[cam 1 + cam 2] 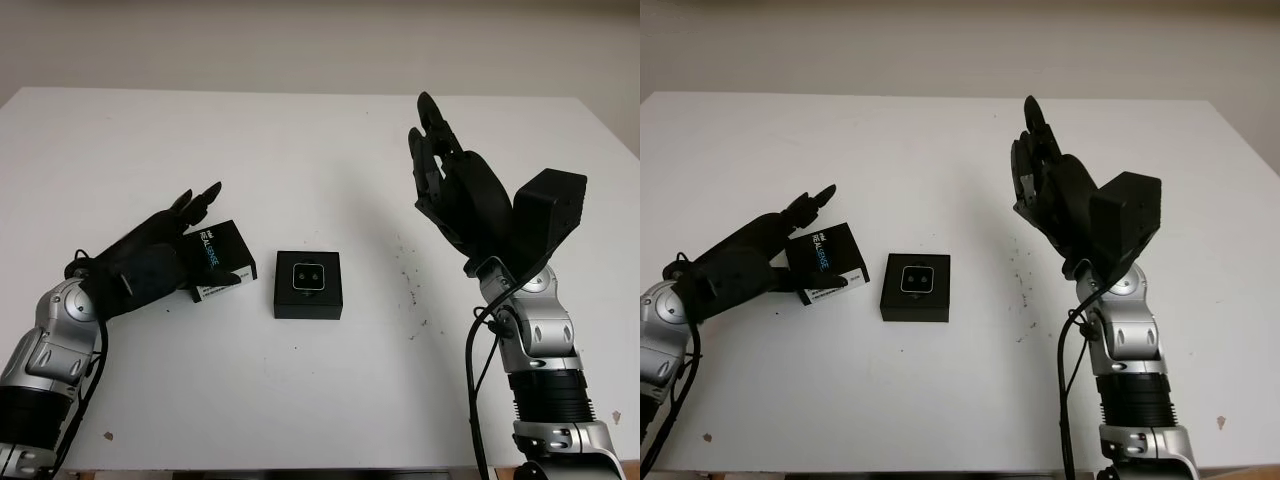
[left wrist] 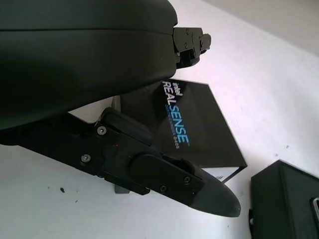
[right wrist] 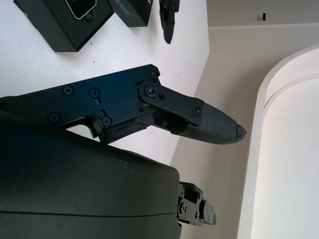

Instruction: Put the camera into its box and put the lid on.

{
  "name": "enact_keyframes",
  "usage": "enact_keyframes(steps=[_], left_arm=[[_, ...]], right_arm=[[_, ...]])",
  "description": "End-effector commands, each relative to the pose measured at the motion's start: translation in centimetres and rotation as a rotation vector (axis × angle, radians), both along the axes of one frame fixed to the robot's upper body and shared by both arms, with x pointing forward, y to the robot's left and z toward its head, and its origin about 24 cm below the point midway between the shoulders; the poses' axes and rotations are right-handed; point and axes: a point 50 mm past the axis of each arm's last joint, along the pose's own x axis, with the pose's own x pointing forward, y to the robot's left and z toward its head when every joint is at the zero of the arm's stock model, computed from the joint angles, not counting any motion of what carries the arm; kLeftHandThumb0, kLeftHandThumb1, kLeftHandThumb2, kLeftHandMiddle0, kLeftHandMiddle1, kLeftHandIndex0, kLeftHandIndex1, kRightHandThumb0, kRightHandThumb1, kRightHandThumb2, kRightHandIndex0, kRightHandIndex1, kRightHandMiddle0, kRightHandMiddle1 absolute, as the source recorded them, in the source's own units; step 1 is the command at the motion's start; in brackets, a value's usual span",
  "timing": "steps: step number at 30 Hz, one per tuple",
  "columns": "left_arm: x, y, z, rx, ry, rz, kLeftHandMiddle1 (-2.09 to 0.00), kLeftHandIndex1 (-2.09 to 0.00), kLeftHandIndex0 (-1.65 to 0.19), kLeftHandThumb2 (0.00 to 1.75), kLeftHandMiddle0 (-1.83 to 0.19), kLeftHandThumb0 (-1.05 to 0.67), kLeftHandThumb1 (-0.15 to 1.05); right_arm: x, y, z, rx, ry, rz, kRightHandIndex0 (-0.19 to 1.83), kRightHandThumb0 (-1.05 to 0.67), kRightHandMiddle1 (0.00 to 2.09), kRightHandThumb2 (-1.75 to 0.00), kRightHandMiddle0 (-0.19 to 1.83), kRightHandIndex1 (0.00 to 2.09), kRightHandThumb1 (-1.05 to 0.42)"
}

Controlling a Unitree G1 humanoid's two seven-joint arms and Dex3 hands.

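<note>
A small silver camera [image 1: 307, 276] lies in the open black box [image 1: 308, 306] at the table's middle. Just left of the box, the black lid [image 1: 220, 248] printed RealSense lies on the table. My left hand [image 1: 205, 238] is open around the lid, with the thumb [image 2: 199, 186] along its near edge and the fingers [image 2: 192, 42] above its far edge. The lid [image 2: 192, 124] and a corner of the box [image 2: 284, 199] appear in the left wrist view. My right hand [image 1: 432, 150] is open and raised above the table, right of the box.
The white table [image 1: 320, 400] ends at a pale wall behind. Small dark specks [image 1: 410, 290] mark the surface right of the box. The right wrist view looks down on the box [image 3: 60, 25] and the lid [image 3: 132, 10].
</note>
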Motion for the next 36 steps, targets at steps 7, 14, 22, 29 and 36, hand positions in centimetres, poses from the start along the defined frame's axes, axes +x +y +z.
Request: enact_keyframes(steps=[7, 14, 22, 29, 36], left_arm=[[0.8, -0.1, -0.2, 0.071, -0.010, -0.020, -0.06, -0.05, 0.13, 0.05, 0.12, -0.81, 0.91], [1.1, -0.1, -0.6, 0.059, -0.072, -0.045, -0.09, -0.10, 0.01, 0.05, -0.02, -0.60, 0.89], [1.2, 0.1, -0.8, 0.008, -0.129, -0.078, -0.24, -0.21, -0.29, 0.07, -0.42, -0.42, 0.94], [1.0, 0.2, -0.8, -0.045, -0.205, -0.078, -1.16, -0.96, -0.35, 0.07, -0.32, -0.15, 1.04], [1.1, 0.4, -0.7, -0.024, -0.222, -0.060, -1.30, -1.19, -0.27, 0.06, -0.26, -0.15, 1.05]], right_arm=[[-0.2, 0.2, 0.1, 0.006, -0.003, 0.009, -0.19, -0.60, 0.00, -0.76, -0.19, 0.00, -1.05], [-0.3, 0.4, 0.0, 0.014, -0.002, -0.003, -0.19, -0.60, 0.00, -0.75, -0.19, 0.00, -1.05], [-0.3, 0.3, -0.3, 0.013, 0.001, -0.007, -0.19, -0.58, 0.00, -0.75, -0.19, 0.00, -1.05], [-0.3, 0.2, -0.5, 0.018, 0.014, -0.008, -0.19, -0.56, 0.00, -0.75, -0.19, 0.00, -1.05], [-0.4, 0.2, -0.5, 0.019, 0.017, -0.012, -0.19, -0.56, 0.00, -0.74, -0.19, 0.00, -1.05]])
